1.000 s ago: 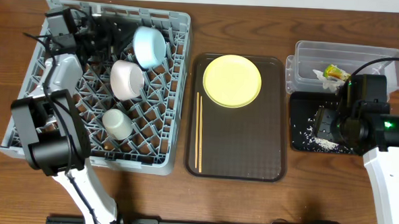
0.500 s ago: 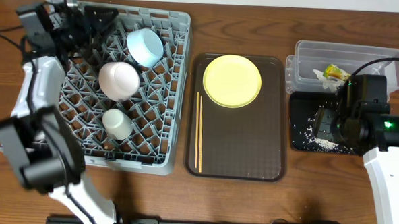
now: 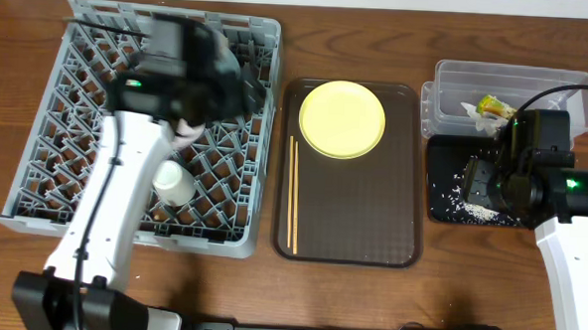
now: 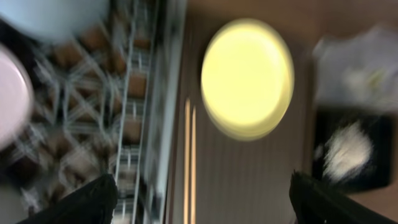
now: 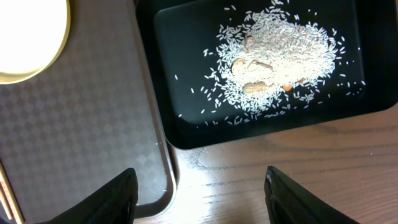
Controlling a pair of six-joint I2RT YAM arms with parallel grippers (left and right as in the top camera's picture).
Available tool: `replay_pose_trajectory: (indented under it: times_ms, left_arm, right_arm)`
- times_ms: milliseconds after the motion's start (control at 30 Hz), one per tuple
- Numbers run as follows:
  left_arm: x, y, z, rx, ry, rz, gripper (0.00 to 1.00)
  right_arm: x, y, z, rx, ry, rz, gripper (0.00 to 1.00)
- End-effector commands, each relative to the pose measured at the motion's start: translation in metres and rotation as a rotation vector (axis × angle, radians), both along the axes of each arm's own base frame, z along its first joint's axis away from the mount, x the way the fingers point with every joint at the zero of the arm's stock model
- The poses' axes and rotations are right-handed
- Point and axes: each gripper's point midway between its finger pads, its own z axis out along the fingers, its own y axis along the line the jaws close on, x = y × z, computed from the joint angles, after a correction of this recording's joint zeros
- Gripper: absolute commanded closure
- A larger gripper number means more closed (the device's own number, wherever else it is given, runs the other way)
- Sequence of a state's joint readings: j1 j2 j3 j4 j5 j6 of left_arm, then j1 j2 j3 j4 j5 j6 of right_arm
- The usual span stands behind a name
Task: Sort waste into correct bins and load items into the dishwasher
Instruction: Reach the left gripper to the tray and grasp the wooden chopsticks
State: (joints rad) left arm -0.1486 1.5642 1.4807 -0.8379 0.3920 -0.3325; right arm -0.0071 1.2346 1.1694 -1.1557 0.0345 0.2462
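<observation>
My left gripper [image 3: 233, 83] hangs blurred over the right side of the grey dishwasher rack [image 3: 35, 174], open and holding nothing [image 4: 202, 186]. In the rack are the white cup [image 3: 174, 183], the pinkish bowl [image 4: 12, 93] and the light blue bowl [image 4: 56, 12], the bowls mostly under my arm from overhead. The yellow plate [image 3: 342, 118] and wooden chopsticks [image 3: 294, 195] lie on the brown tray [image 3: 371, 228]. My right gripper [image 5: 199, 177] is open and empty above the black bin [image 5: 186, 124], which holds rice scraps [image 5: 273, 62]. The wrapper [image 3: 493, 106] lies in the clear tub [image 3: 536, 81].
The brown tray sits between the rack and the two bins, with its corner [image 5: 81, 124] just left of my right gripper. The clear tub stands directly behind the black bin at the table's right. Bare wood runs along the front edge.
My left arm has swung from the rack's far left corner across to its right side, and its jaws have opened wider. The right arm has not moved.
</observation>
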Motion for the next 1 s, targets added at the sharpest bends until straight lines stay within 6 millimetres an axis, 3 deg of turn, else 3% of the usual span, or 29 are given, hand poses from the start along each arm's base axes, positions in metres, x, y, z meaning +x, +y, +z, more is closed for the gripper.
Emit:
replay_pose_trajectory:
  times_ms: [0,233,533,733,967]
  left_arm:
    - [-0.03,-0.02,-0.026,0.231,0.078,-0.027,0.09]
    - [-0.068,-0.07,-0.07,0.299,0.175,-0.13,0.08]
    - [-0.08,-0.094,-0.142,0.381,0.286,-0.166,0.13]
    - [-0.083,-0.106,-0.177,0.419,0.335,-0.203,0.21]
    - [-0.089,-0.104,-0.207,0.46,0.402,-0.214,0.21]
  right_arm:
    - [0.001,-0.007,0.004,-0.004,-0.014,-0.036,0.36]
    - [0.001,-0.007,0.004,-0.004,-0.014,-0.036,0.36]
    - [0.0,-0.007,0.004,-0.004,-0.013,-0.036,0.36]
    - [0.0,-0.007,0.004,-0.004,-0.013,-0.036,0.36]
    - [0.0,-0.007,0.004,-0.004,-0.013,-0.036,0.36]
